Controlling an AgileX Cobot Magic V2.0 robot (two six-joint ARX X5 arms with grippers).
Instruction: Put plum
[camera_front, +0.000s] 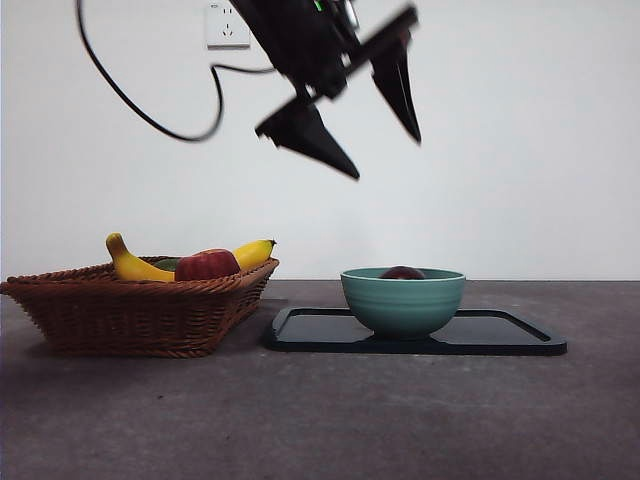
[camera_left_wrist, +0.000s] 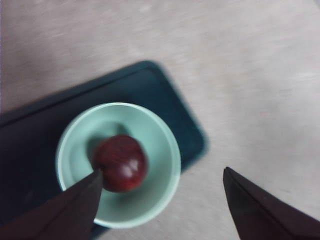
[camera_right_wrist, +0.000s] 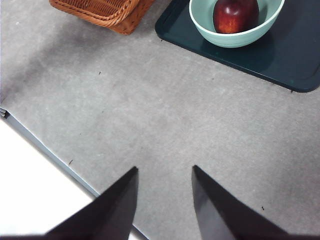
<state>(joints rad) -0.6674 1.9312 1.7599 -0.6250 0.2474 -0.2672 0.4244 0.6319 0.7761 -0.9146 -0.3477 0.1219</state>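
plum (camera_left_wrist: 120, 162) sits in the bottom of the teal bowl (camera_front: 403, 300), roughly centred, only its dark top showing over the rim in the front view. bowl stands on the black tray (camera_front: 500, 335), tray on the grey table (camera_front: 320, 420).

my left gripper (camera_front: 385, 135) hangs high above the bowl, jaws spread wide, nothing between them. the left wrist view looks straight down on the fruit; it is blurred, so fine detail is lost. my right gripper (camera_right_wrist: 164, 185) waits high over bare table well apart from the tray, jaws apart at a narrow gap, empty.

judgement: the put is not done yet, fruit resting free in the bowl and no jaw touching it.

handling notes, for taking it up: skin is glossy and smooth, with a bright highlight, so i expect it to be slippery under hard pads. it looks firm, but the flesh probably bruises if squeezed. likely light for its size. round, so it would roll off an off-centre pinch. best hold is across the widest girth, jaws coming straight down, staying clear of the bowl wall.

wicker basket (camera_front: 140, 310) stands beside the tray with a banana (camera_front: 135, 265) and a red apple (camera_front: 207, 265); untouched.
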